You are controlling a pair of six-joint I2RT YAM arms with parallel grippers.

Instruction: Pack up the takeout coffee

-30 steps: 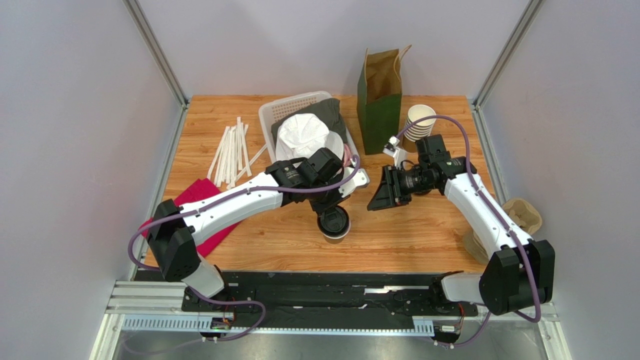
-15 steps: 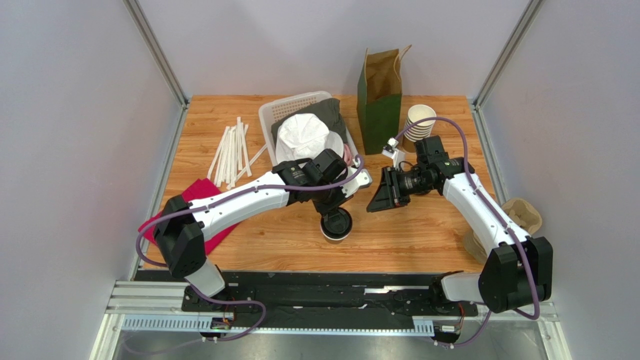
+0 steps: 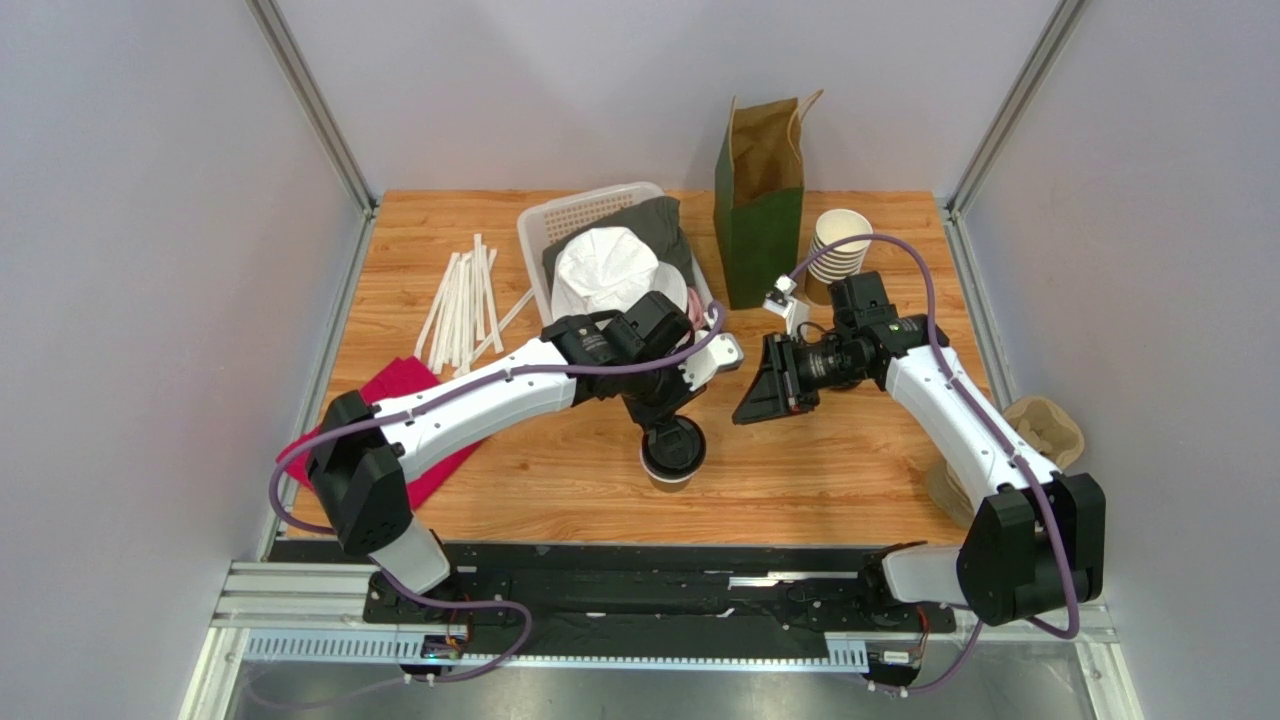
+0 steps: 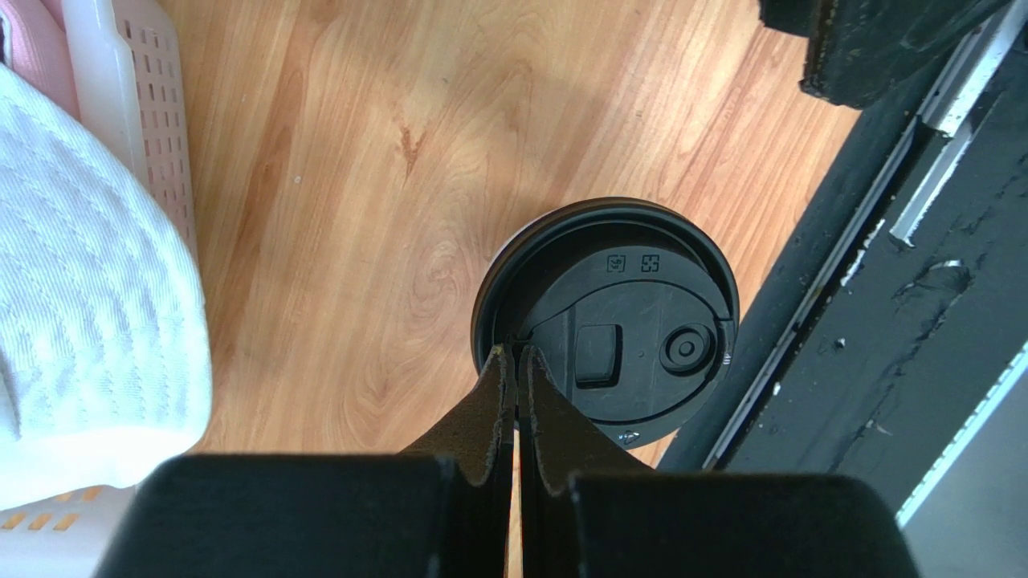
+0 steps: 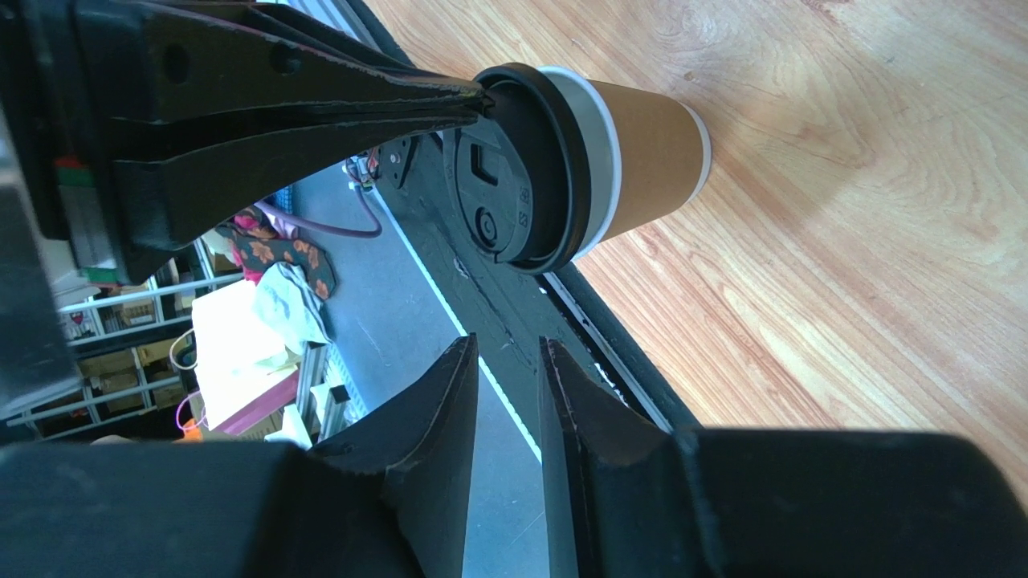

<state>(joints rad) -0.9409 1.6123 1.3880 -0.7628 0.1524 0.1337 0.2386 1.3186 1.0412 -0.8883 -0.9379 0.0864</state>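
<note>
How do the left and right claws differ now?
The left claw is shut, tips against the lid rim of the takeout coffee; the right claw is slightly open, holding nothing. The left claw points down at it; the right claw aims at it sideways, clear of it. Both are black.

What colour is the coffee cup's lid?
Black; the lid shows best in the left wrist view.

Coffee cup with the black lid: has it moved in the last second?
Yes. The coffee cup has shifted slightly, judged against the white basket, with the shut left gripper at its lid's rim.
</note>
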